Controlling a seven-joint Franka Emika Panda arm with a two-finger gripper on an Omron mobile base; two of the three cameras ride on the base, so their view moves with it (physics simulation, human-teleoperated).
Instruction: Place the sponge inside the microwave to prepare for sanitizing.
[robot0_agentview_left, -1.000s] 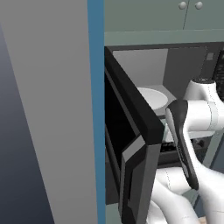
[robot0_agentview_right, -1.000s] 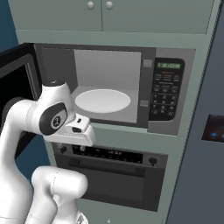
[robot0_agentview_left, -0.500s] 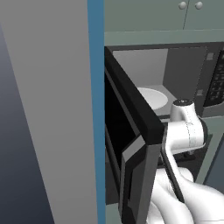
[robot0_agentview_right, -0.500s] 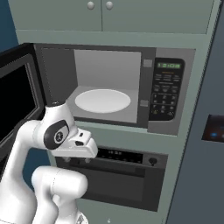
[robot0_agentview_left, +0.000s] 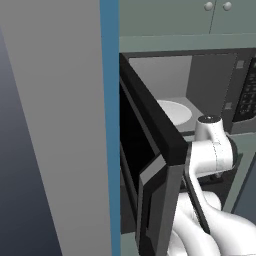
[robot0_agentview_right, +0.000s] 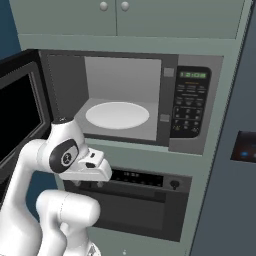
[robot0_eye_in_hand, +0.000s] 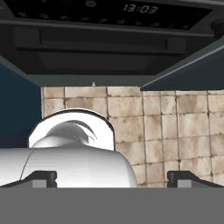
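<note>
Standing open, the microwave (robot0_agentview_right: 130, 107) shows a light grey cavity with a white round plate (robot0_agentview_right: 117, 114) lying flat on its floor; nothing rests on the plate. Its black glass door (robot0_agentview_left: 150, 165) swings out to the left, edge-on in the left base view and seen at the left margin of the right base view. The button panel (robot0_agentview_right: 190, 102) sits on the unit's right side with a lit green display at its top. Directly below the microwave is a black oven panel (robot0_agentview_right: 145, 180) with a knob (robot0_agentview_right: 174, 184) at its right end. Two round cabinet knobs (robot0_agentview_right: 114, 6) sit above the unit. The white arm (robot0_agentview_right: 65, 155) is folded low in front of the oven panel, below the cavity opening. In the hand view, the end effector (robot0_eye_in_hand: 113, 178) has its two dark fingertips (robot0_eye_in_hand: 41, 177) set wide apart with nothing between them, looking down toward a tan tiled floor (robot0_eye_in_hand: 175, 131) with the oven's clock display (robot0_eye_in_hand: 140, 8) at the top. The sponge cannot be located in any view.
</note>
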